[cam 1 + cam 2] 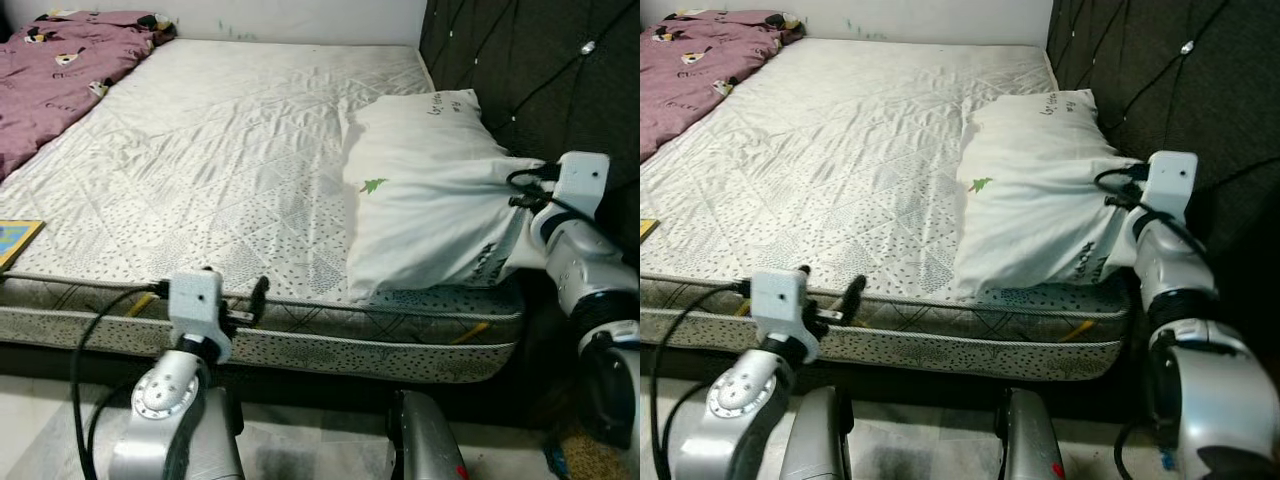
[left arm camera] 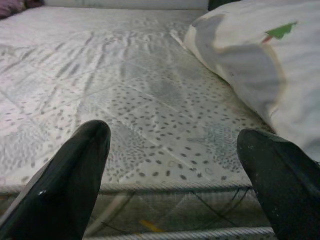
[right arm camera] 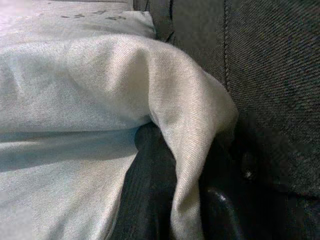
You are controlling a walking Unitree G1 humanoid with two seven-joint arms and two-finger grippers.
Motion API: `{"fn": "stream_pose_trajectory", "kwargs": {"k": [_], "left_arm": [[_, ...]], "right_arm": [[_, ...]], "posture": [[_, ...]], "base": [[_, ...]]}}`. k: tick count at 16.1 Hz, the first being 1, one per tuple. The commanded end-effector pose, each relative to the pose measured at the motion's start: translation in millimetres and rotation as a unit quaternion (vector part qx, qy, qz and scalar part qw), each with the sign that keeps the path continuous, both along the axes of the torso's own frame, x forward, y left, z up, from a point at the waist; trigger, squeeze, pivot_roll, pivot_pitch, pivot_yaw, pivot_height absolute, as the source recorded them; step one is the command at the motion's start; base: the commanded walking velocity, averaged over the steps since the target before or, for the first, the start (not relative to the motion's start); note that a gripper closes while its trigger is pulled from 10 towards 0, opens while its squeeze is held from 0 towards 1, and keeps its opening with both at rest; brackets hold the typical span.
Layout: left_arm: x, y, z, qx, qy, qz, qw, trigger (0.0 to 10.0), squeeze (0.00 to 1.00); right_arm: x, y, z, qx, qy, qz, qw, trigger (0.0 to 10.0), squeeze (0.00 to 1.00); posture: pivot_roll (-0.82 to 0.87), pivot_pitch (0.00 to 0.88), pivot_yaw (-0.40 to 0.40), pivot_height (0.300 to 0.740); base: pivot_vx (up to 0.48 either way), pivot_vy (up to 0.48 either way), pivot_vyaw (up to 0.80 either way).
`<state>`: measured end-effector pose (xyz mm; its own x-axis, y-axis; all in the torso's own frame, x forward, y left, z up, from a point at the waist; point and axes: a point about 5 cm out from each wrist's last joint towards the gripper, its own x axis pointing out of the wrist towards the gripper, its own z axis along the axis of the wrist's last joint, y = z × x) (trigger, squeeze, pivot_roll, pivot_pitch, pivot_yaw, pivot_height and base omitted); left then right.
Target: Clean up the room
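A white pillow (image 1: 425, 190) with a small green tree mark lies on the bare patterned mattress (image 1: 220, 170), along its right edge against the dark quilted headboard (image 1: 540, 70), reaching to the near right corner. The right gripper (image 3: 187, 200) is at the pillow's near right corner, between pillow and headboard, its 2 black fingers (image 3: 150, 190) closed around a fold of the white fabric. The right arm's silver wrist sits just beside that corner.

The left gripper (image 2: 172, 185) hovers at the mattress's near edge, left of the middle, with its 2 fingers spread wide apart and nothing between them; it points across the mattress toward the far wall.

A crumpled pink blanket (image 1: 60, 70) with small printed figures is heaped at the far left corner. A flat blue and yellow book (image 1: 15, 240) rests at the near left edge.
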<state>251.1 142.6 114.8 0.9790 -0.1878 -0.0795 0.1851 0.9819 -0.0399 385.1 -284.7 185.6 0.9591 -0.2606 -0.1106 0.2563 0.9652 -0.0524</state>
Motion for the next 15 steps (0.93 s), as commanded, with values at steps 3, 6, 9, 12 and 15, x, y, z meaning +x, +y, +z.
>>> {"fn": "stream_pose_trajectory", "kwargs": {"k": [3,6,9,12,15], "left_arm": [[0.1,0.9,2,0.005,-0.004,0.003,1.0,10.0,0.0],[-0.5,0.3,1,0.007,0.0,0.0,1.0,10.0,0.0],[1.1,-0.3,0,0.007,0.001,-0.002,1.0,10.0,0.0],[1.8,-0.3,0,0.004,0.003,-0.001,1.0,10.0,0.0],[1.6,0.1,0,0.005,0.002,0.001,1.0,10.0,0.0]], "right_arm": [[-4.8,-12.9,7,-0.013,-0.035,-0.024,0.999,0.0,0.0],[-14.4,-5.0,-27,-0.001,-0.011,-0.012,1.0,0.0,0.0],[-24.0,0.0,-50,0.006,0.0,-0.007,1.0,0.0,0.0],[-36.1,4.8,-71,-0.002,0.011,0.004,1.0,0.0,0.0],[-56.1,2.2,-91,-0.004,0.013,-0.004,1.0,0.0,0.0]], "posture": [[0.09,0.0,-0.018,0.512],[0.09,0.0,-0.018,0.512],[0.07,0.0,-0.006,0.512],[0.07,0.0,-0.011,0.512],[0.07,0.0,-0.012,0.512]], "base": [[0.0,0.0,0.0],[0.0,0.0,0.0],[0.0,0.0,0.0],[0.0,0.0,0.0],[0.0,0.0,0.0]]}}
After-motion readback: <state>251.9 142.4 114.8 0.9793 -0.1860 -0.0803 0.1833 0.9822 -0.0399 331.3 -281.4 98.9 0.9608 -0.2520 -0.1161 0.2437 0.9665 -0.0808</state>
